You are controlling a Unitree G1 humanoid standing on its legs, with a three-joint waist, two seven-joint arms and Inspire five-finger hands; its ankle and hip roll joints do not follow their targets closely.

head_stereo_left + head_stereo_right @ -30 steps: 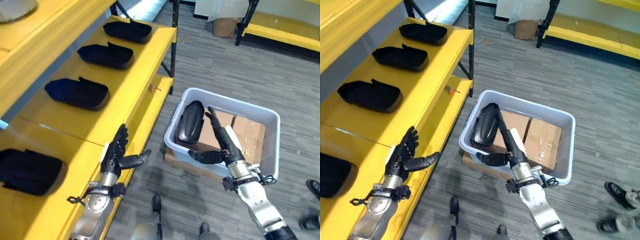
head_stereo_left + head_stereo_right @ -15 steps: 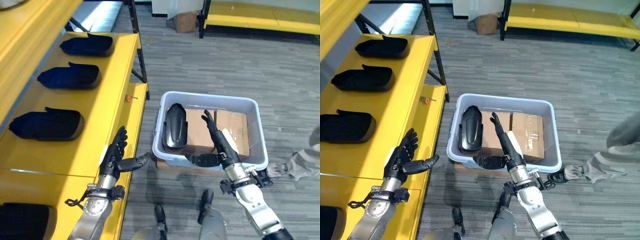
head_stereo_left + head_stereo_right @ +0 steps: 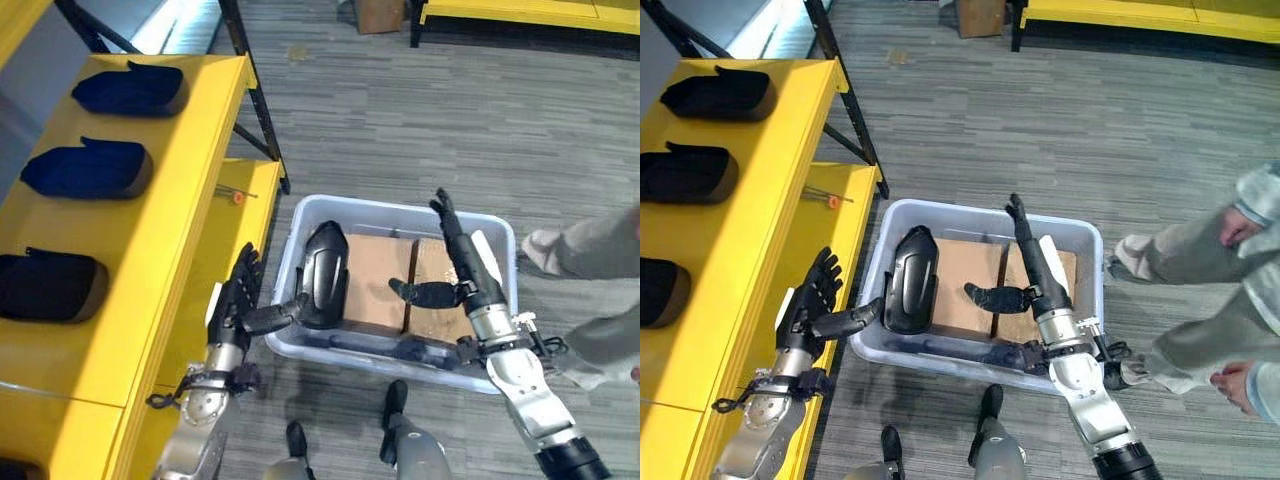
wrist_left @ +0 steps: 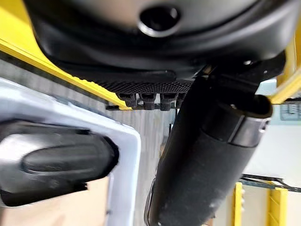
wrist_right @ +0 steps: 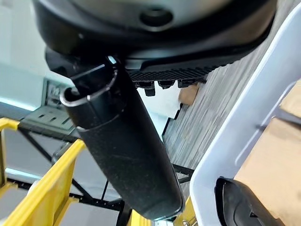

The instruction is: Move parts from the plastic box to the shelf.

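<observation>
A pale plastic box (image 3: pixel 360 203) stands on the floor in front of me. A glossy black part (image 3: pixel 325 273) leans against its left wall, beside two cardboard cartons (image 3: pixel 375 285). My left hand (image 3: pixel 238 305) is outside the box's left wall, open, fingers straight up, with the thumb pointing toward the part but apart from it. My right hand (image 3: pixel 462 262) hovers open over the box's right half, thumb pointing left, apart from the part. Three matching black parts (image 3: pixel 88 167) lie in a row on the yellow shelf (image 3: pixel 170 200) at my left.
A lower yellow shelf board (image 3: pixel 215 250) with a small red-handled tool (image 3: pixel 232 196) runs close beside the box. The shelf's black post (image 3: pixel 255 110) stands behind it. A person's legs (image 3: pixel 590 260) are at the right, near the box. More yellow racking (image 3: pixel 520 12) is at the far back.
The whole view has swung toward the box. My left thumb is now nearer the black part. My right hand has shifted to the box's right half. A person's legs have come closer at the right.
</observation>
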